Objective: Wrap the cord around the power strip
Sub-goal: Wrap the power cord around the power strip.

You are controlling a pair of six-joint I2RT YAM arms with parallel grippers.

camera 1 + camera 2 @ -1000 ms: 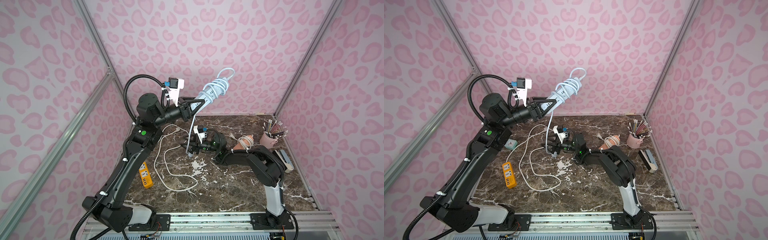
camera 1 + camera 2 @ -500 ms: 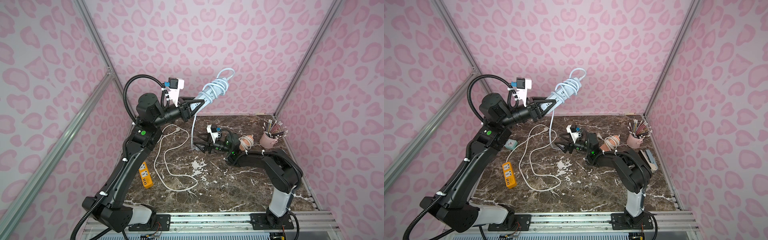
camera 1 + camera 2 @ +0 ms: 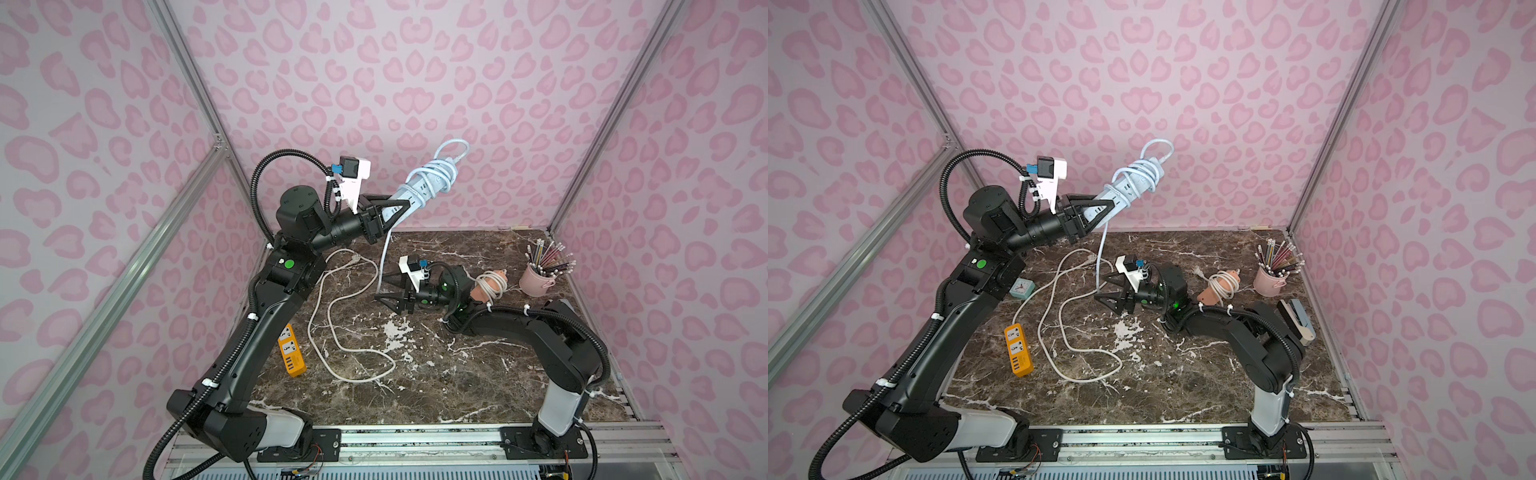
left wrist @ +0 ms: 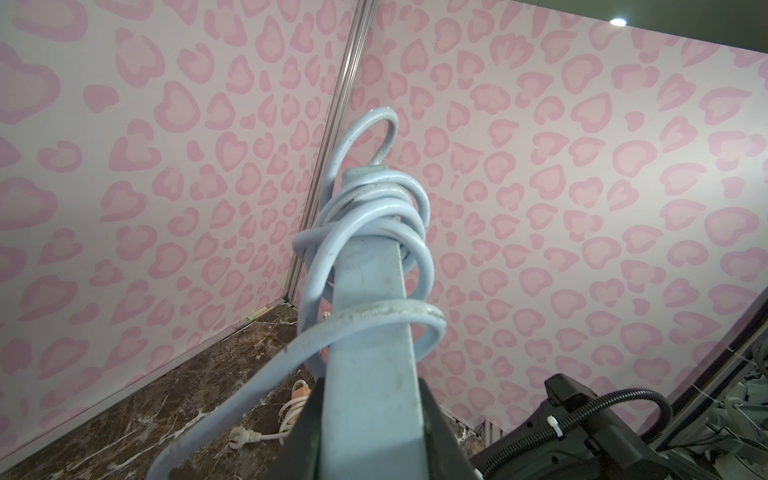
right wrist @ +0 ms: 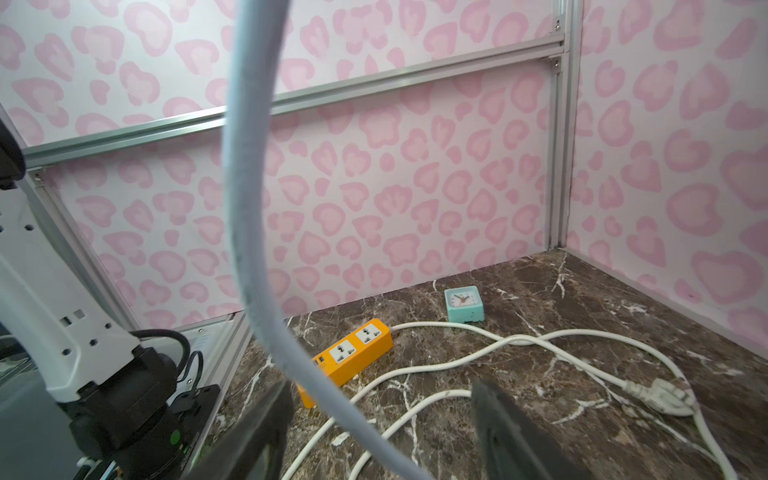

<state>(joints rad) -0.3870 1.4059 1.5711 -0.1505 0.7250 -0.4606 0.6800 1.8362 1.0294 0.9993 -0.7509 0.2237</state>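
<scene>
My left gripper point(image 3: 397, 208) point(image 3: 1102, 210) point(image 4: 370, 386) is shut on the near end of the pale blue power strip point(image 3: 419, 189) point(image 3: 1125, 191) point(image 4: 370, 374), which it holds high above the table, pointing up towards the back wall. Several turns of the blue cord point(image 4: 374, 216) sit around the strip's far half. The loose cord point(image 3: 384, 253) point(image 3: 1100, 253) point(image 5: 245, 208) hangs down to my right gripper point(image 3: 380, 286) point(image 3: 1102, 287) point(image 5: 382, 386). That gripper is well above the table and open, and the cord runs between its jaws, close to one finger.
On the marble table lie an orange power strip point(image 3: 291, 351) point(image 5: 353, 353) with a long white cord point(image 3: 1059, 328), a small teal clock point(image 3: 1022, 287), a peach strip wound with cord point(image 3: 486, 286), a pink cup of pencils point(image 3: 538, 282) and a stapler point(image 3: 1298, 320). Pink walls stand close round.
My right gripper swung to the right, then came part of the way back left, with the hanging cord still between its jaws. The left arm and the strip have held still.
</scene>
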